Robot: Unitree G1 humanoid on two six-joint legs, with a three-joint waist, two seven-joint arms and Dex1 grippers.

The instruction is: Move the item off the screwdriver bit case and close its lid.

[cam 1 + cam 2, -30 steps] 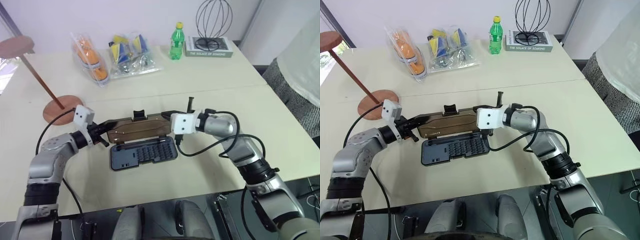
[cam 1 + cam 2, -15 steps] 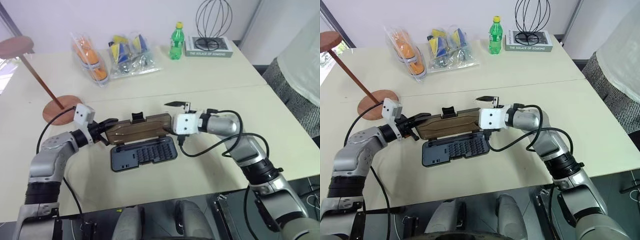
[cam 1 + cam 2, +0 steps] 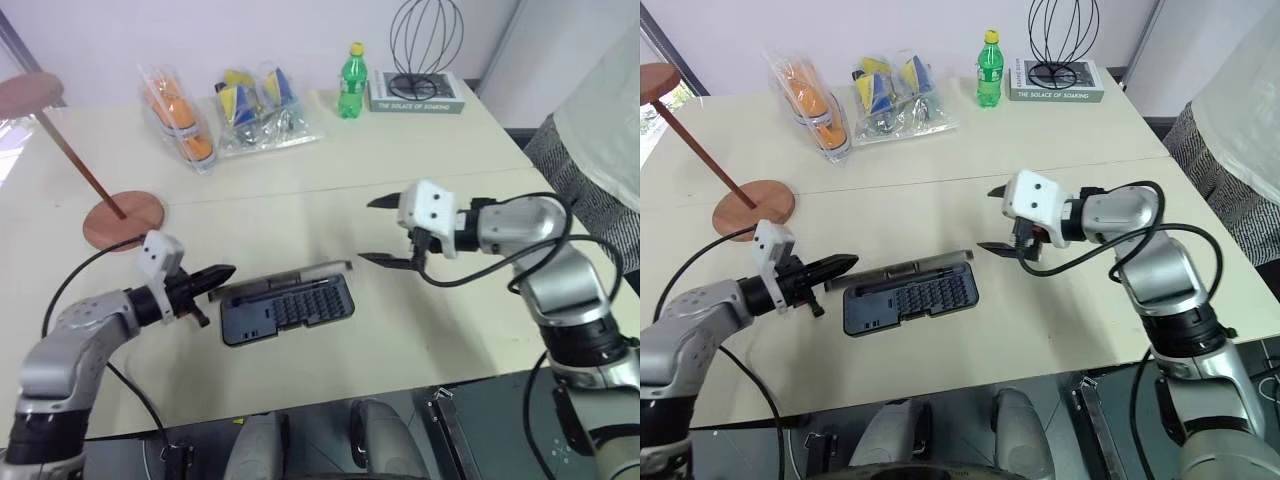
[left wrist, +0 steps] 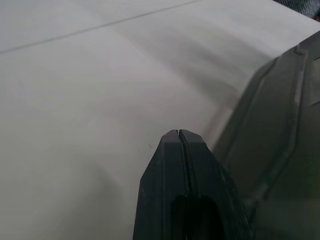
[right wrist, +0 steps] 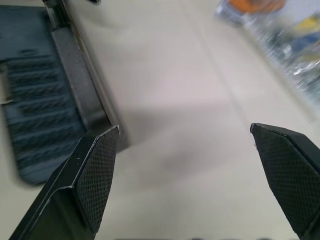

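Reading "THE SOLACE OF SOMETHING", roughly, a book [image 3: 418,95] lies far back; left hand [image 3: 222,273] pinched together, right hand [image 3: 385,232] spread apart.

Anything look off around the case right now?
The lid shows as a narrow strip along the bit case's far edge, seemingly not shut flat. The wooden stand sits off the case. Nothing spilled.
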